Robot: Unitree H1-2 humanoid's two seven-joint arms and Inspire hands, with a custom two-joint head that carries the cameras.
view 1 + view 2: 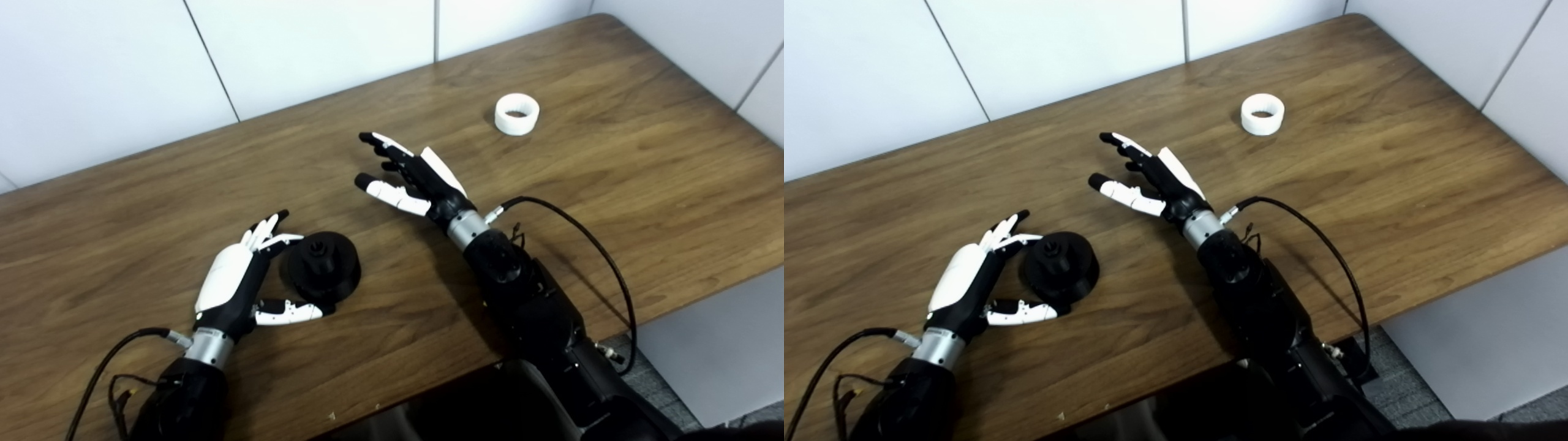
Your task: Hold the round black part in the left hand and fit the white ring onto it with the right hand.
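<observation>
Nothing is fitted yet: the black part is flanked by the open left hand, ungripped; the white ring lies well apart from the open, empty right hand.

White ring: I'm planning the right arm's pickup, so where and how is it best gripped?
The white ring lies flat, hole up, alone on the table, beyond the open right robot hand. Probably best to come down from above and pinch its outer wall on opposite sides, leaving the hole free to go over the round black part.
</observation>
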